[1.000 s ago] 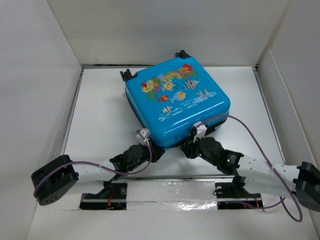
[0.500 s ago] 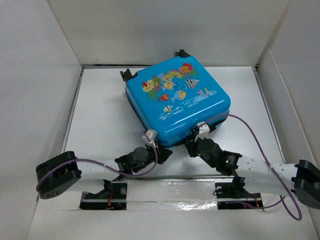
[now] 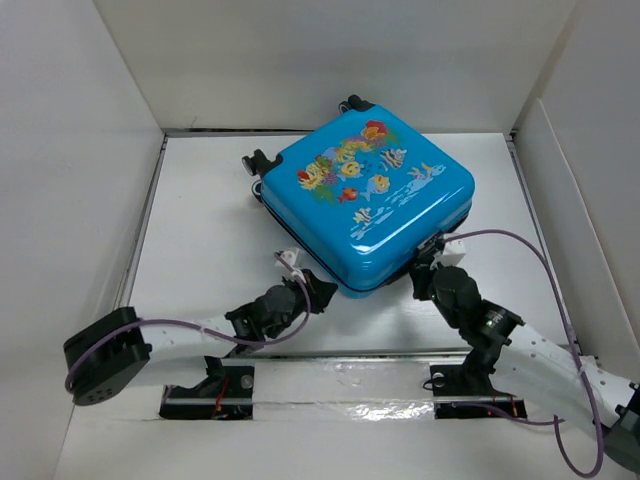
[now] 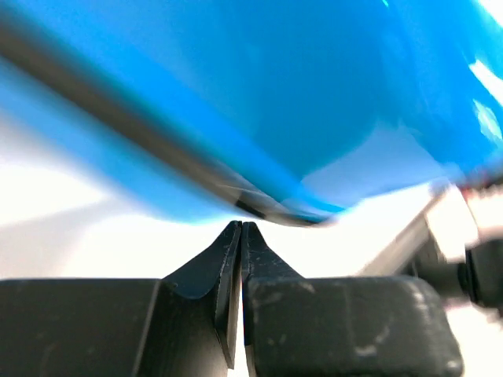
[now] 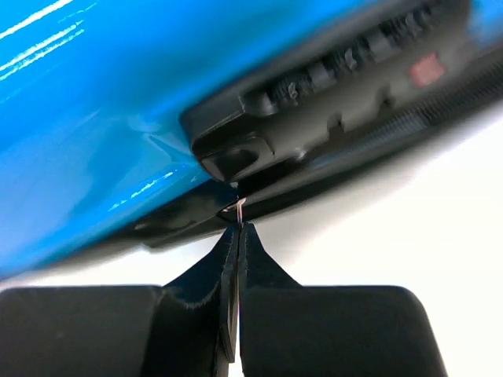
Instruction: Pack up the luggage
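The blue suitcase (image 3: 370, 205) lies closed and flat on the white table (image 3: 200, 240), turned cornerwise, wheels at the far side. My left gripper (image 4: 241, 225) is pressed together on nothing, tips just below the suitcase's seam. My right gripper (image 5: 238, 228) pinches a thin tab (image 5: 240, 206) under the black lock (image 5: 330, 102).

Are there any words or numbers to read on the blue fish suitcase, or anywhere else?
None can be read in any view.
The luggage lid: only fish and coral pictures, no words.
The black lock on its edge, right wrist view: dials too blurred to read.
The small red mark beside the lock: too blurred to read.
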You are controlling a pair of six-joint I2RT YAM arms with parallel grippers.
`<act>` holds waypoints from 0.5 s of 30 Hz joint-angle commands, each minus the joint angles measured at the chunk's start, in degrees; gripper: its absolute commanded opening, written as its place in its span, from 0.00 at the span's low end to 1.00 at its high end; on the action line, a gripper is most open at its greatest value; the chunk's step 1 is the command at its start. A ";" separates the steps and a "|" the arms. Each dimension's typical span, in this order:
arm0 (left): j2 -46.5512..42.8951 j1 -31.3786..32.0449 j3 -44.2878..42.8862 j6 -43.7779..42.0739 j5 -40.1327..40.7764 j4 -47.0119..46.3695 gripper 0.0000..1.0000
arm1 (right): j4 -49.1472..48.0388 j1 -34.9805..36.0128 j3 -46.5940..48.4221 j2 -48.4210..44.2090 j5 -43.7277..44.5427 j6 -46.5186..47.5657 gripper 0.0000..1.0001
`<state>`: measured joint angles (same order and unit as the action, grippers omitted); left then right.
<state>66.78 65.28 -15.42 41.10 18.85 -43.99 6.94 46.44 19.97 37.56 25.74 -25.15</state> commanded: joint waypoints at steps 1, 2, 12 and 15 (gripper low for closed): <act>-7.79 -6.29 1.53 -0.84 3.30 3.82 0.00 | 5.92 -2.23 5.08 0.58 8.73 0.71 0.00; -10.51 -7.61 2.06 -1.46 3.30 4.69 0.00 | 5.81 -2.23 5.26 -0.03 7.85 0.19 0.00; -11.33 -9.73 3.91 -4.71 -4.69 0.32 0.00 | -15.52 3.93 11.07 20.27 -2.51 4.22 0.00; -6.16 -5.96 0.58 -7.26 -5.93 -1.45 0.00 | -21.42 5.93 9.31 21.58 -6.73 4.49 0.00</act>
<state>57.30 56.62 -12.29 37.63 16.14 -41.01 0.78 49.34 28.75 58.22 27.42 -21.58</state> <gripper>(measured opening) 0.003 0.015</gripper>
